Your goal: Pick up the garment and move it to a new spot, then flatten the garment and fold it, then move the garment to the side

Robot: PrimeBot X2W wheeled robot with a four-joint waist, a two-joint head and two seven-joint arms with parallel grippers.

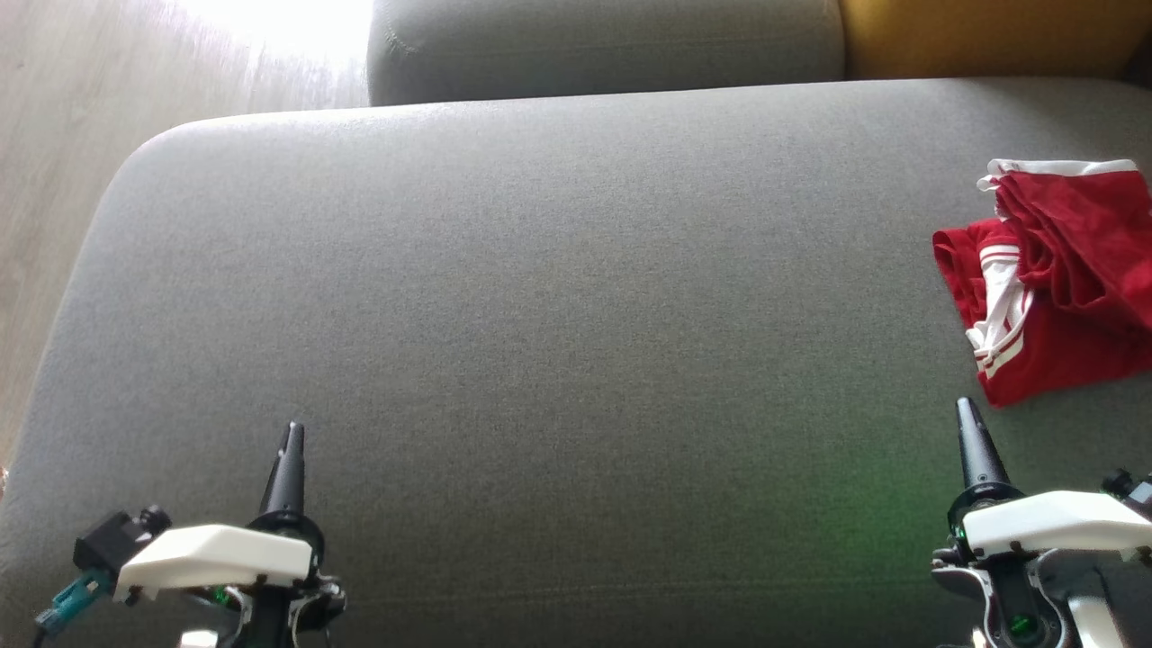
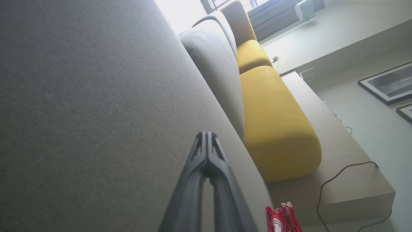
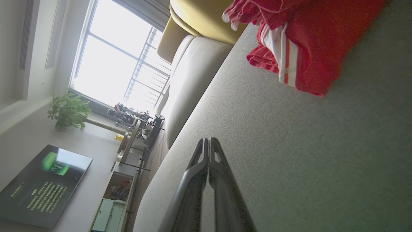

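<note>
Slim black tapered left gripper (image 1: 292,430) and right gripper (image 1: 965,407), white moulded wrist covers (image 1: 220,558), green lights (image 1: 1020,623) beneath, teal plug (image 1: 76,598) leftward.

The garment (image 1: 1062,279) is thin red cloth with white trim, softly creased. The sofa seat (image 1: 558,315) is matt grey woven fabric, finely textured. The floor (image 1: 54,135) at far left looks pale wood.
</note>
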